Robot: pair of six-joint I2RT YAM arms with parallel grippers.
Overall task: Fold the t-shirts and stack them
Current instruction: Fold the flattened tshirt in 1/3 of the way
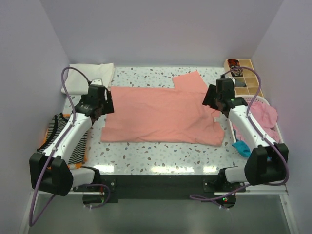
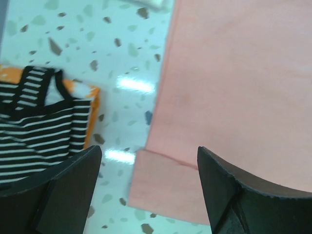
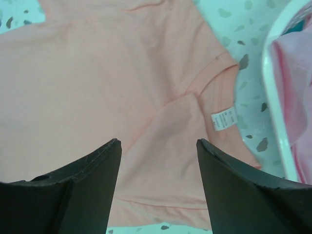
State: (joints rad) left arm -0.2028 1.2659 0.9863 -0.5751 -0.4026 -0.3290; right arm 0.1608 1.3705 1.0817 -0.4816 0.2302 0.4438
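I hold the left gripper (image 2: 148, 163) and right gripper (image 3: 158, 146) spread, empty, over the pink tee (image 1: 161, 114), seemingly part-folded; others wait in the basket (image 3: 275, 112).

The spread t-shirt (image 1: 161, 114) lies mid-desk (image 1: 146, 156), with the left hand (image 1: 100, 112) over its left edge and the right hand (image 1: 214, 102) over its right. A striped top (image 1: 68, 136) lies at the desk's left edge, with a folded cloth (image 1: 90, 75) behind it. On the right, what seems a basket (image 1: 265, 99) holds clothes, with a divided box (image 1: 246, 78) behind it.
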